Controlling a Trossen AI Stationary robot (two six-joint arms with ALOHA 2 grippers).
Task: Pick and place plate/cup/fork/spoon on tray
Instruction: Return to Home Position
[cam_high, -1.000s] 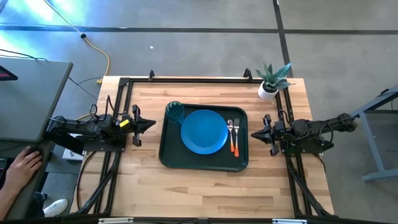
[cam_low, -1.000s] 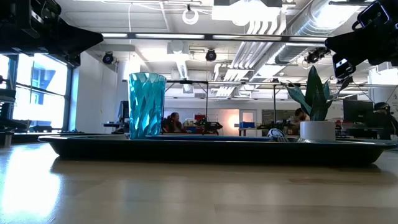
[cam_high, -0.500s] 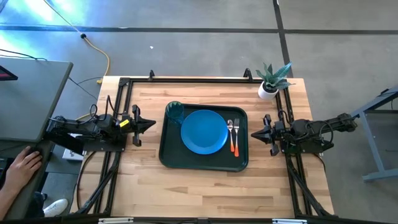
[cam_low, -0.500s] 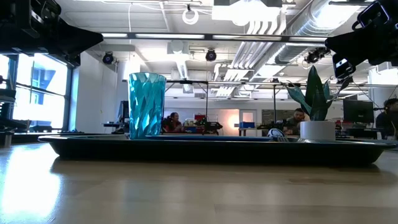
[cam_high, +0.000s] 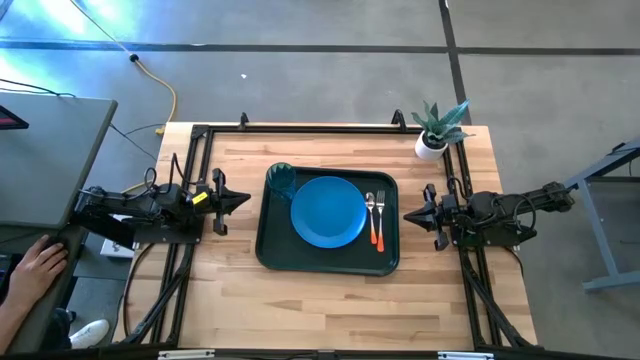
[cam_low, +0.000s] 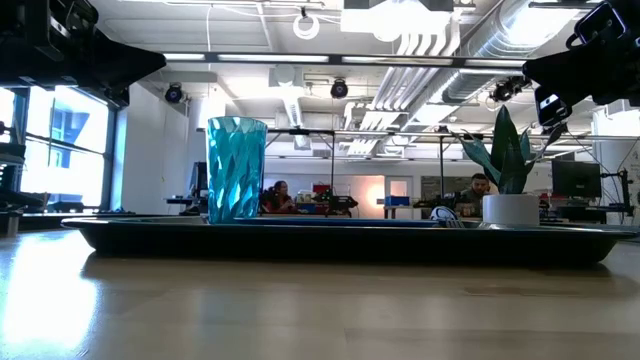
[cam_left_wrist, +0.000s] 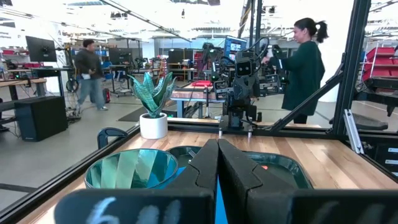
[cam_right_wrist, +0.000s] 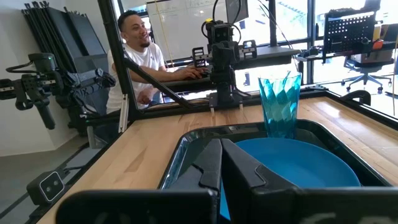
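Observation:
The dark green tray (cam_high: 270, 250) lies in the middle of the table. On it rest the blue plate (cam_high: 328, 211), the teal cup (cam_high: 281, 181) standing upright at its far left corner, and the fork (cam_high: 371, 208) and spoon (cam_high: 380, 208) side by side to the plate's right. The cup also shows in the low view (cam_low: 236, 168) and the right wrist view (cam_right_wrist: 279, 104). My left gripper (cam_high: 246, 199) is shut and empty, left of the tray. My right gripper (cam_high: 405, 215) is shut and empty, right of the tray.
A white pot with a spiky green plant (cam_high: 434, 135) stands at the table's far right corner. A black frame (cam_high: 300, 127) runs along the table's far edge and sides. A person's hand (cam_high: 38, 268) shows off the table at the left; people stand beyond the table.

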